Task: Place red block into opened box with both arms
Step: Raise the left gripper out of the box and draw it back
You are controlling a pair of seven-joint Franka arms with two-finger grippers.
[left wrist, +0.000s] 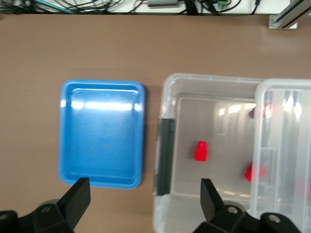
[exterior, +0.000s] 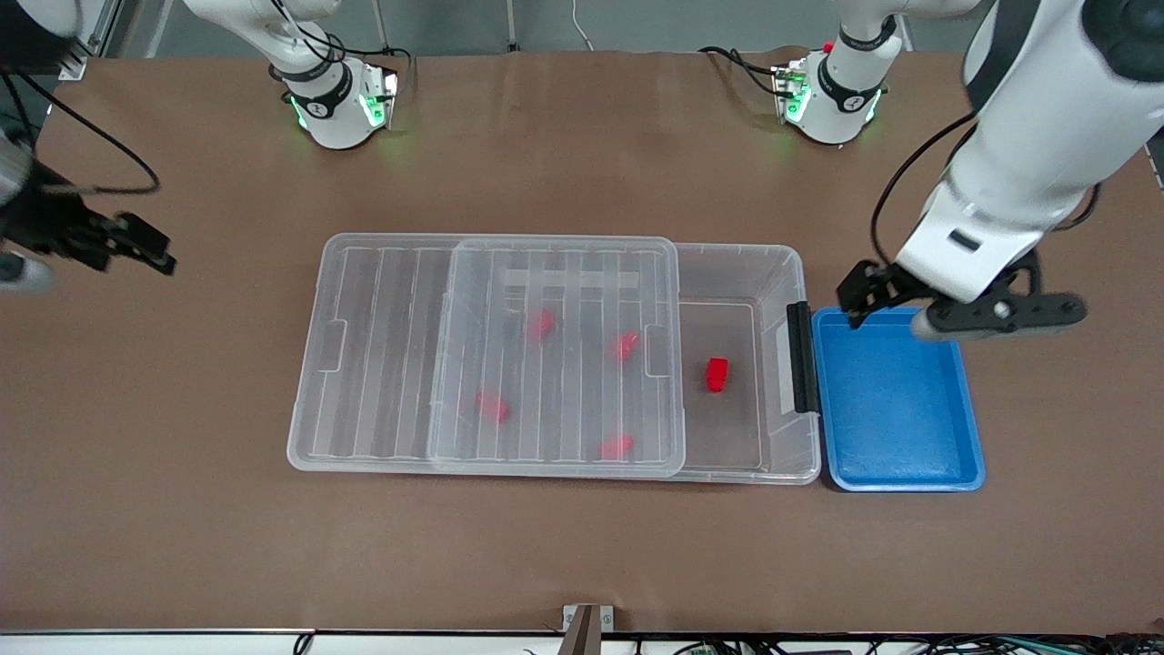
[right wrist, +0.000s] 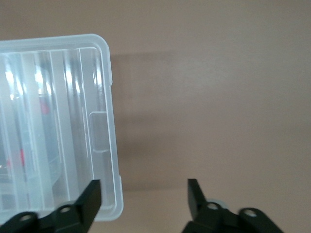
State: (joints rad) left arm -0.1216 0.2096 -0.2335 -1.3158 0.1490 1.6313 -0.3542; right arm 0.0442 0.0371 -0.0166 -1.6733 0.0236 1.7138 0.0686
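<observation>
Where uncovered, red block (exterior: 717,374) on its side.

Brown table with a clear box and a blue tray

You see a big brown table (exterior: 182,509) that fills most of the front view. In the middle of the picture the box (exterior: 782,273) lies flat on it, with its ribbed lid (exterior: 555,437) slid partly off. At the middle right, the blue tray (exterior: 896,400) sits on the table, touching the box's black handle end.
</observation>
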